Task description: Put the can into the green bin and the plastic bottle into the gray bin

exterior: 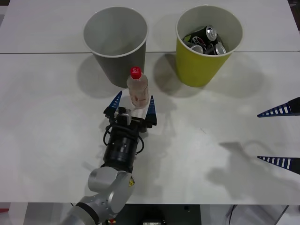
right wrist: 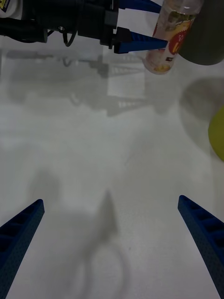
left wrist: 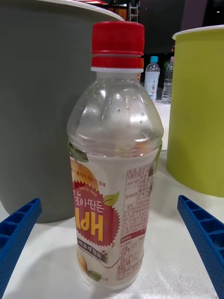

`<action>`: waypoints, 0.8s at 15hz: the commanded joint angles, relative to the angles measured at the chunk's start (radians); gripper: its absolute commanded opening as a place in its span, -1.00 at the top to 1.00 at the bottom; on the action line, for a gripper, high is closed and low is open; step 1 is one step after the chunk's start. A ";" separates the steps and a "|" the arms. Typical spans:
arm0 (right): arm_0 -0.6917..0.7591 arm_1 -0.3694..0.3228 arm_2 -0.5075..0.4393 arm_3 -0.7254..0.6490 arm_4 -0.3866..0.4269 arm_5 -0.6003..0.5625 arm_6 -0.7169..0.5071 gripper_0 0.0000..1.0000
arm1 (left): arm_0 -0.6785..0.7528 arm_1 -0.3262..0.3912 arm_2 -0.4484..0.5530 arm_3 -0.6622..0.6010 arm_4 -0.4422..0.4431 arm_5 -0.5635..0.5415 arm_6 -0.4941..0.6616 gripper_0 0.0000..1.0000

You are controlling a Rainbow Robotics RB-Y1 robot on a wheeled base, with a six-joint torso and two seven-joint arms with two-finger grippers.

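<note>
The gray bin (exterior: 115, 44) stands upright on the white surface (exterior: 47, 131) toward the far edge, left of centre. Just in front of it the bottle (exterior: 138, 87) stands upright, red cap up. The left gripper (exterior: 133, 106) reaches in from the near edge, its blue fingers (exterior: 114, 101) spread wide on either side of the bottle's base without touching it. The green bin (exterior: 206, 44) sits to the right with several cans (exterior: 206, 41) inside. At the right edge, the right gripper (exterior: 281, 136) hovers with fingers wide apart, holding nothing.
</note>
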 commanded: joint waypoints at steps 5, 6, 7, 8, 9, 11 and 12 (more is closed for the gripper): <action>0.000 0.000 0.000 0.000 0.000 0.000 0.000 -1.00 | -0.076 0.000 -0.008 0.063 0.067 0.007 -0.020 -1.00; 0.000 0.000 0.000 0.000 0.000 0.000 0.000 -1.00 | -0.085 0.000 -0.011 0.074 0.075 0.007 -0.023 -1.00; 0.000 0.000 0.000 0.000 0.000 0.000 0.000 -1.00 | -0.096 0.002 -0.014 0.082 0.089 0.007 -0.026 -1.00; 0.000 0.000 0.000 0.000 0.000 0.000 0.000 -1.00 | -0.108 0.002 -0.017 0.089 0.101 0.007 -0.032 -1.00; 0.000 0.000 0.000 0.000 0.000 0.000 0.000 -1.00 | -0.119 0.002 -0.017 0.100 0.106 0.007 -0.036 -1.00; 0.000 0.000 0.000 0.000 0.000 0.000 0.000 -1.00 | -0.142 0.002 -0.017 0.128 0.113 0.009 -0.036 -1.00; 0.000 0.000 0.000 0.000 0.000 0.000 0.000 -1.00 | -0.149 0.002 -0.017 0.131 0.118 0.009 -0.036 -1.00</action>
